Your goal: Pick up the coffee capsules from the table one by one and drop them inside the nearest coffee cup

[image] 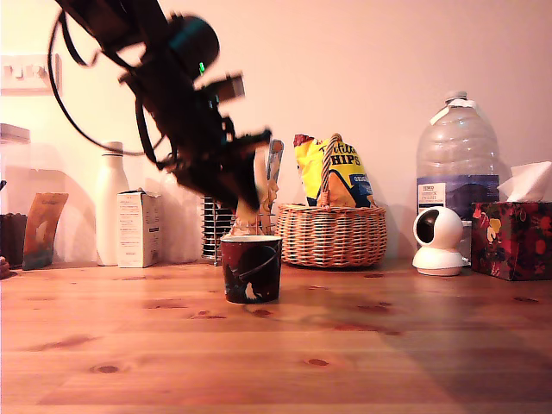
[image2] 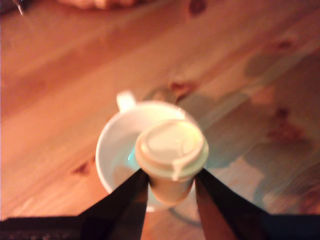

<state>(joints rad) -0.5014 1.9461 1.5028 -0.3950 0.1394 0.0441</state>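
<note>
- Pine table (image: 362, 362), bare boards with dark knots, fills the foreground of the exterior view; no loose capsules show on it in either view.
- Coffee mug-style cup (image: 251, 268), black with pale swirl print and a pale rim, stands upright on the table near the middle. In the wrist view its white inside (image2: 117, 150) shows, and a handle on its side. Judged firm and stiff-walled, able to tip if knocked.
- Coffee capsule (image2: 172, 150), cream plastic with a flat foil-like lid, hangs directly over the cup's mouth. Judged light, stiff and smooth; the tapered side wall under the lip is the sound place to hold it, and that is where it is held.
- Gripper (image2: 171, 186), two dark fingers closed against opposite sides of the capsule, lid facing the wrist camera. In the exterior view the arm (image: 185, 121) leans down from upper left, blurred, its tip just above the cup rim.
- Wire utensil holder (image: 216, 228) and wicker basket (image: 333, 235) with a yellow crisp bag stand behind the cup.
- Back row against the wall: white bottle (image: 112, 203), carton (image: 138, 228), large water bottle (image: 457, 172), small round camera (image: 438, 241), tissue box (image: 511, 237).
</note>
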